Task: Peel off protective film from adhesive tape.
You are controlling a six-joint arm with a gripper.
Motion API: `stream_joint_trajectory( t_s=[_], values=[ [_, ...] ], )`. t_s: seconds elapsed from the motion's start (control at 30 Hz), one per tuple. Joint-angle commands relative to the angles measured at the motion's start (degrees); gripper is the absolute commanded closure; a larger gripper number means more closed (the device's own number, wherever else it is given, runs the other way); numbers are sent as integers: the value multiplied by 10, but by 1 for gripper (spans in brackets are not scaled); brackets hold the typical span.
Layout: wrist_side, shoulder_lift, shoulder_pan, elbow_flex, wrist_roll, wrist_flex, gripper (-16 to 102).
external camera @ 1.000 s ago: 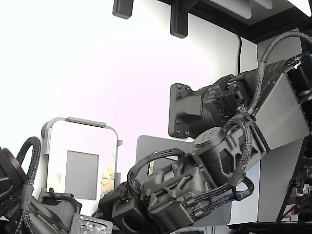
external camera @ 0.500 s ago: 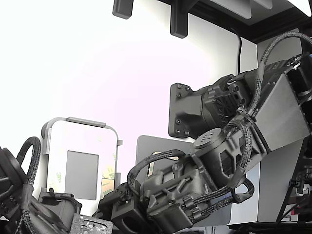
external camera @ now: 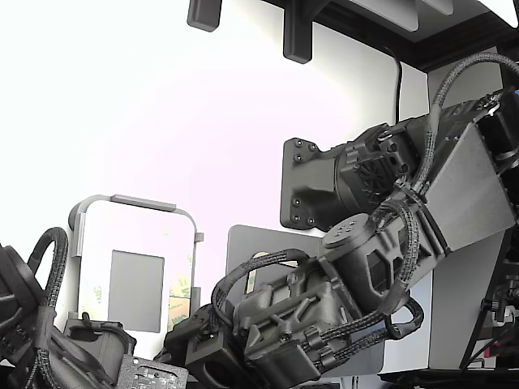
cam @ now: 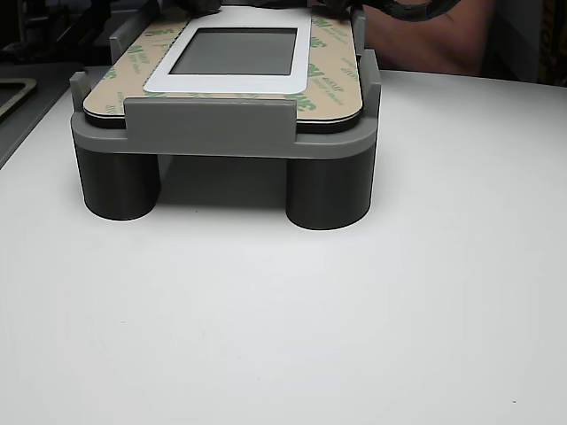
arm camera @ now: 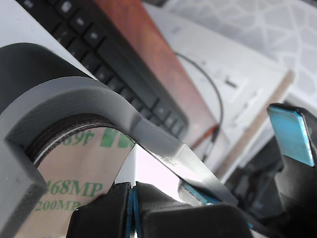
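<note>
The protective film [arm camera: 74, 178], tan with green "468MP" print, lies under the grey fixture rim [arm camera: 89, 99] in the wrist view. My gripper [arm camera: 132, 191] has its two blue-padded fingers pressed together. The film's edge runs down into their seam. In the other view the film [cam: 335, 75] borders the white panel [cam: 235, 84], which sits on the grey fixture [cam: 221, 133]. In the exterior view my arm [external camera: 292, 324] reaches down beside the fixture [external camera: 134, 267]. The fingertips are hidden there.
A second blue-padded finger [arm camera: 292, 136] stands apart to one side in the wrist view. A black keyboard [arm camera: 99, 44] on a red-brown board lies behind. A person's forearm [cam: 425, 35] rests beyond the fixture. A white table [cam: 354, 310] spreads in front of it.
My wrist has shifted slightly down and toward the exterior view's left. The fixture and panel have not moved.
</note>
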Motion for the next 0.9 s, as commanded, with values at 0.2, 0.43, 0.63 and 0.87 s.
stream_joint_trajectory(
  t_s=[0.2,0.43,0.63,0.87],
  values=[
    [-2,10,-1,-25,0,6,96],
    [0,9,-1,-26,0,6,96],
    [4,17,0,-22,-2,13,96],
    [4,21,-1,-18,-4,15,96]
  ],
)
